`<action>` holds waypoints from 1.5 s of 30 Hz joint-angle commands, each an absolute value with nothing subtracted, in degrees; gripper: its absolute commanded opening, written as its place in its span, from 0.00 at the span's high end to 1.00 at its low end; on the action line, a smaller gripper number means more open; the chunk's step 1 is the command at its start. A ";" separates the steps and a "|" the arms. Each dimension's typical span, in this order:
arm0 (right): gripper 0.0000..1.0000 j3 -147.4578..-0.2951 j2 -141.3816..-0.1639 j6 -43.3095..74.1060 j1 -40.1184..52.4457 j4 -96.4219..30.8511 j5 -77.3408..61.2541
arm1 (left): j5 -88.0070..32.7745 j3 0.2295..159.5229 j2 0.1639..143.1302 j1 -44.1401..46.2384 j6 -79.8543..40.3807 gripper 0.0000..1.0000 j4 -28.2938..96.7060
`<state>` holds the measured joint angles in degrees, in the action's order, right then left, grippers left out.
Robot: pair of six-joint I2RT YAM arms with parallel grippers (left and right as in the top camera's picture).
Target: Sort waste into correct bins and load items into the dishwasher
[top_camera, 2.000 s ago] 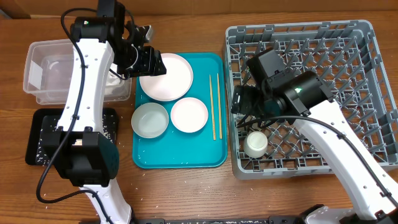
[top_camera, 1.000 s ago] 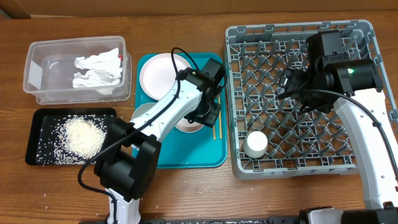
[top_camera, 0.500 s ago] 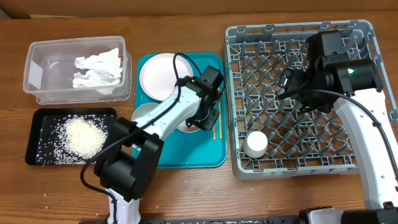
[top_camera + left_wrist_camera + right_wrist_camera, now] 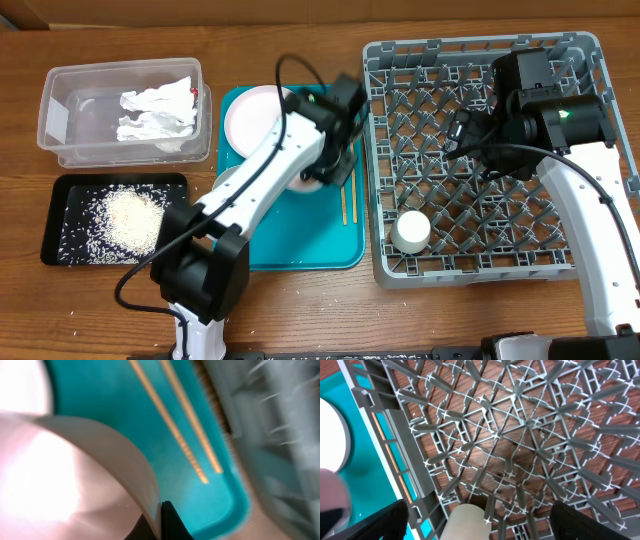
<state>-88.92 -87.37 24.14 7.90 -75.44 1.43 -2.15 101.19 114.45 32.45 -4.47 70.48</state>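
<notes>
Brown wooden tabletop [image 4: 300, 310] beneath everything. Over the middle of a flat teal plastic tray [image 4: 300, 250], left gripper [image 4: 330, 165], fingers pinched close on the rim of a small round white plate [image 4: 65, 480]; blurred from overhead, so impossible to tell whether clear of the tray floor. Well right of the teal tray, right gripper [image 4: 463, 133], fingers spread wide with nothing between them, hanging above a large square grey plastic dish rack [image 4: 470, 268]. Just right of the held plate, along the teal tray's right edge, a pair of thin wooden chopsticks [image 4: 170, 425] lying side by side. At the teal tray's far end, a large round white plate [image 4: 250, 120], partly under the left arm. Rack just beside the teal tray's right edge, with a small white cup [image 4: 411, 232] in the rack corner nearest the teal tray's near end. Left of the teal tray's far end, a clear rectangular plastic tub [image 4: 60, 110] holding crumpled white paper napkins with red stains [image 4: 155, 112]. Left of the teal tray's near end, a flat black rectangular tray [image 4: 50, 250] bearing a heap of small whitish rice grains [image 4: 130, 220].
</notes>
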 commanded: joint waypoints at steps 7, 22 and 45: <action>0.09 -90.48 -86.59 23.92 7.79 -75.16 1.39 | -7.18 123.52 113.67 25.15 -7.31 0.96 81.49; 0.09 -90.48 -86.59 23.94 7.79 -75.16 0.71 | -7.07 123.63 113.67 29.61 -2.94 0.96 77.43; 0.08 -90.50 -69.49 22.26 -7.55 -67.92 -7.57 | -55.42 123.50 120.18 28.53 -19.40 0.96 37.82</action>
